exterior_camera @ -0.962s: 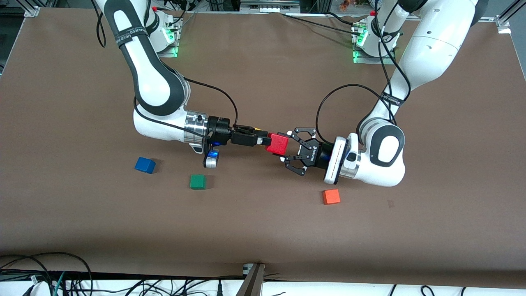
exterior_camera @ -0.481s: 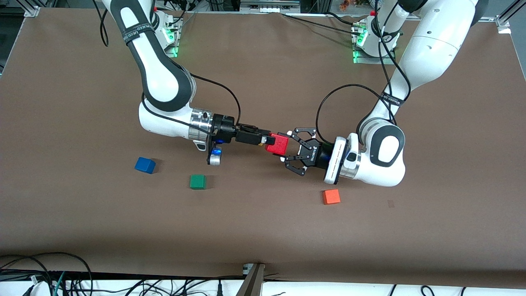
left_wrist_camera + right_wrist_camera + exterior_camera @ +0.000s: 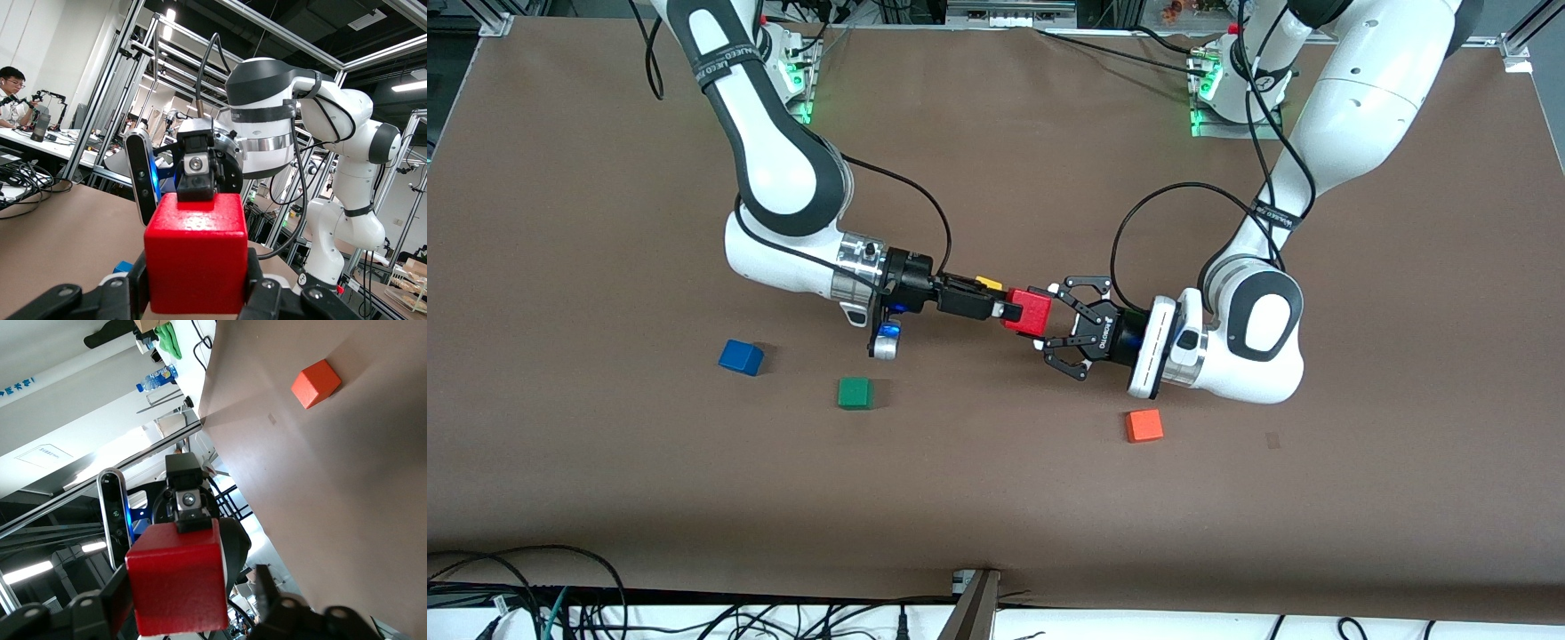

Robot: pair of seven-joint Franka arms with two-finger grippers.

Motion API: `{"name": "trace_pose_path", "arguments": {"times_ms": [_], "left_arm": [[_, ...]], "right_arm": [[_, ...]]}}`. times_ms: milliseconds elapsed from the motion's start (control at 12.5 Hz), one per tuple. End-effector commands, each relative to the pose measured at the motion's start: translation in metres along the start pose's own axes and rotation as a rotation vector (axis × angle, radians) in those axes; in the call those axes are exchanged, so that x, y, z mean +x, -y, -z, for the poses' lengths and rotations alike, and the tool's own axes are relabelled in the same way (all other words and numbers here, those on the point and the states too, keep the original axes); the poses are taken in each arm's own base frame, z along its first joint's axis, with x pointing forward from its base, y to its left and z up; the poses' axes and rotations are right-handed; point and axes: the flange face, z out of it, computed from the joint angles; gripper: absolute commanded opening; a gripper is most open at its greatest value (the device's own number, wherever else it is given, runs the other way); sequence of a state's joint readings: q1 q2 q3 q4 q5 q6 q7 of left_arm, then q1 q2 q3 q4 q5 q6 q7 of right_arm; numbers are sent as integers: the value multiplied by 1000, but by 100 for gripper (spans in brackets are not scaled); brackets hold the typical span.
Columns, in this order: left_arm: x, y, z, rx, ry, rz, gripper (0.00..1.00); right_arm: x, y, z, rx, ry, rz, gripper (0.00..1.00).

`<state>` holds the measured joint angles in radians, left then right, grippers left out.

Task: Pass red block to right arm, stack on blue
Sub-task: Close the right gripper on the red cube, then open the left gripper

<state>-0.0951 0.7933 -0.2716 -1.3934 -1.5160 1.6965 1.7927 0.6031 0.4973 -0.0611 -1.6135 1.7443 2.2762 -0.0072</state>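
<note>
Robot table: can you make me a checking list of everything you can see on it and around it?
Surface: brown table, flat and bare between the cubes.
Job's things: red block up in the air mid-table, between both grippers; blue cube on the table toward the right arm's end.
Clutter: green cube beside the blue one; orange cube nearer the front camera than the left gripper.
Grippers: left gripper shut on the red block; right gripper at the block's free face, fingers around it.
Cables: black cables along the table's front edge.
Surroundings: metal frames, lab benches.

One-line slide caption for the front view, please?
Mid-air handover: left gripper holds the red block as right gripper closes on it.
</note>
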Motion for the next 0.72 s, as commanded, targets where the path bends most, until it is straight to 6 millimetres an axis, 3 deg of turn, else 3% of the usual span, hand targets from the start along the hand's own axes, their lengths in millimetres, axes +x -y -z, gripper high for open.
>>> {"name": "trace_pose_path", "arguments": {"times_ms": [0,160,240,401,481,561,641], "left_arm": [[9,2,-1,0,-40,-5,0],[8,2,-1,0,-40,-4,0],[8,2,-1,-1,-39,-4,0],[8,2,0,1,-39,-3,0],[9,2,1,2,-38,-5,6],[9,2,3,4,-35,-7,95],[10,3,9,11,-39,-6,100]], "right_arm": [[-9,5,1,-4,-10,15,54],[-9,5,1,-3,-11,16,16],[-8,5,2,-4,-12,17,7],[-9,6,1,-12,-10,29,2],[-9,8,2,-10,-12,31,2],[-8,8,3,-10,-13,31,1],[-7,8,4,-10,-16,35,1]]}}
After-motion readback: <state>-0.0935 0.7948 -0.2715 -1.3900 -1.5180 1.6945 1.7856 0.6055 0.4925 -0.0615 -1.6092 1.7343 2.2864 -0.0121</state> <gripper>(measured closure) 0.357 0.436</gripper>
